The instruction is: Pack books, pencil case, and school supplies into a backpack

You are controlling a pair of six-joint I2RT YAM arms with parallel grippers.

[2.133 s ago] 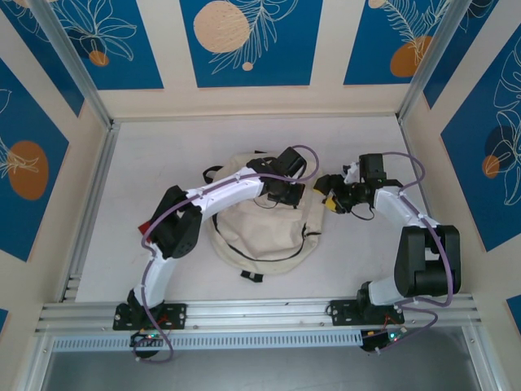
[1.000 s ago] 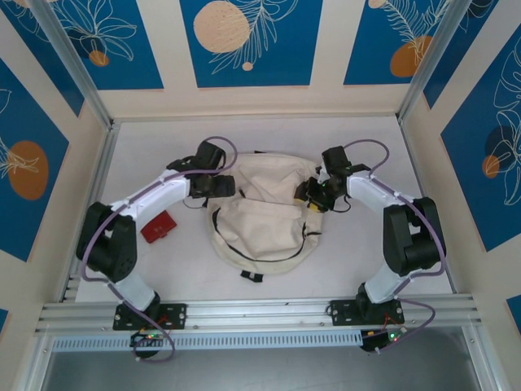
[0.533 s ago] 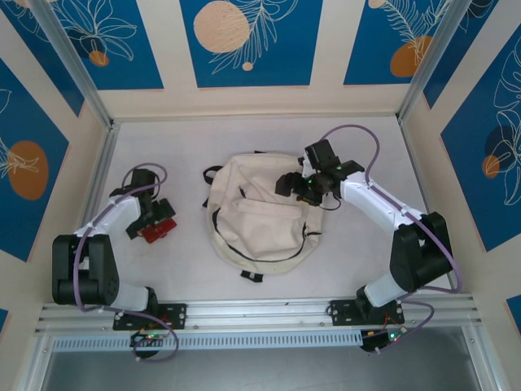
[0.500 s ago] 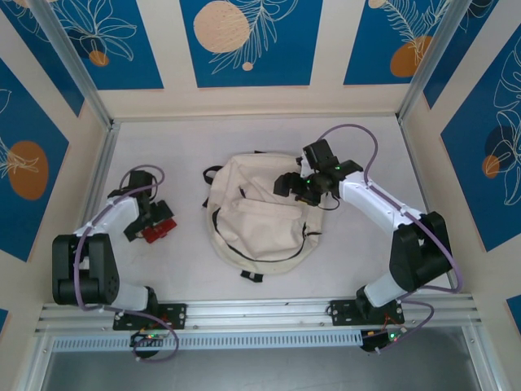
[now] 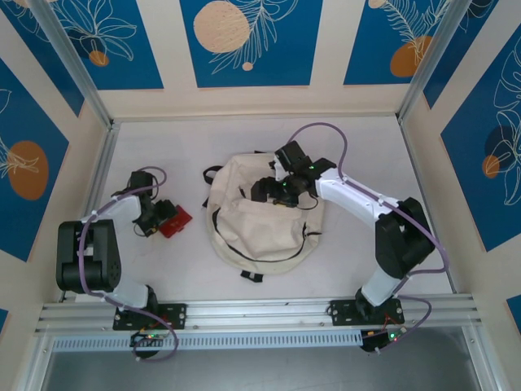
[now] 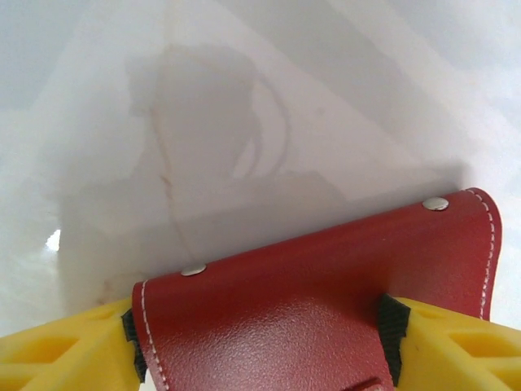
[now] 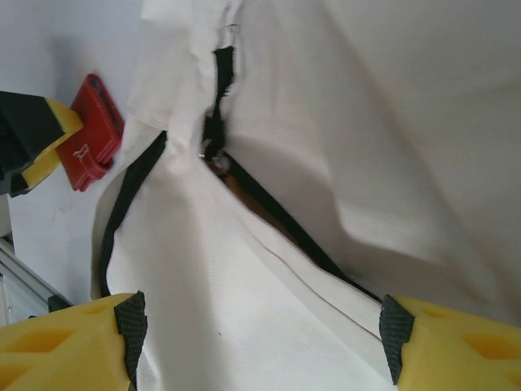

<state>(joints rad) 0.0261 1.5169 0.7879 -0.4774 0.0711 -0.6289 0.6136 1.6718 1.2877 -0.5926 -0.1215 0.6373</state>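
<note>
Over the red pencil case (image 6: 326,269), the left hand (image 6: 256,330) has its two yellow fingers open, not yet closed on it. One black pad is by the case's left edge, the other over the case. The case fills the whole gap, with its stitched edge and two metal studs (image 6: 436,204) pointing away from the wrist. Top view: that hand sits at the left side of the white surface (image 5: 163,151), case poking out toward the backpack (image 5: 260,228) but well apart from it. Can't tell if the case is lifted or resting on the surface (a soft shadow lies under it in the wrist view). The left arm is folded back on itself.

The backpack is cream-beige and lies flat mid-surface, top end toward the far wall. Black straps (image 5: 212,173) stick out at its far left corner and at the near edge. The right arm reaches across from the right. The right hand (image 7: 260,342) is over the backpack's upper part, released: fingers spread wide, only loose canvas between them. Can't tell if the fingertips touch the fabric.

Right wrist view: a dark zipper line (image 7: 269,216) runs diagonally through the folded canvas, slightly parted. A brownish sliver shows in the gap, too small to identify. The same view catches the pencil case and a yellow finger of the left hand at the left edge, just past a black strap
</note>
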